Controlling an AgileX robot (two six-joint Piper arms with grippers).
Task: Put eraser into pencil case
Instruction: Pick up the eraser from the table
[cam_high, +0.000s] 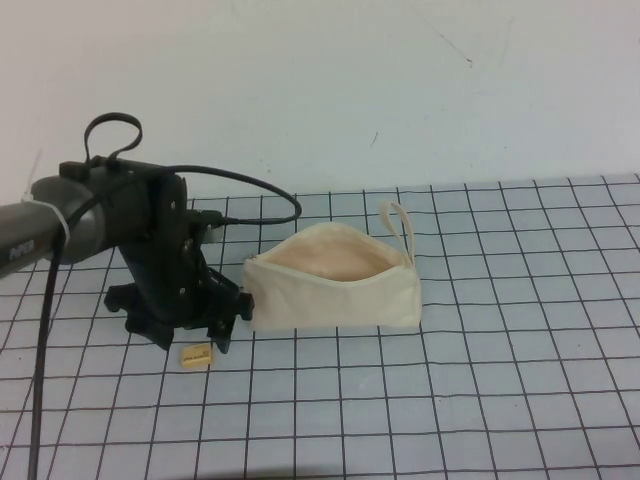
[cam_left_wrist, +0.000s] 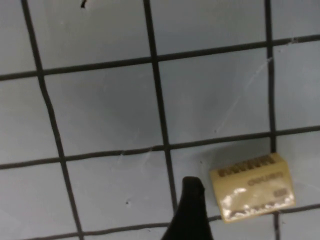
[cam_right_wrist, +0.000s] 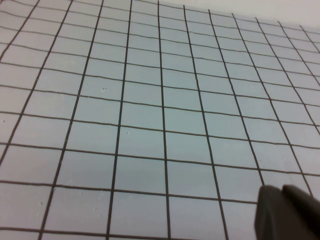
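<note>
Lower left, our left gripper (cam_high: 185, 335) hangs beside the eraser (cam_high: 196, 355), not gripping; finger spread unclear. The case (cam_high: 335, 290) gapes at centre, ready. Right gripper (cam_right_wrist: 287, 215): only its tip shows.

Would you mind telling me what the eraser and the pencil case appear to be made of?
The eraser looks like shiny plastic or vinyl: a pale yellow-tan block with dark print. The pencil case looks like soft cream canvas, sagging open at the top. The left gripper hangs low beside the eraser; the right gripper shows only at that view's edge.
</note>
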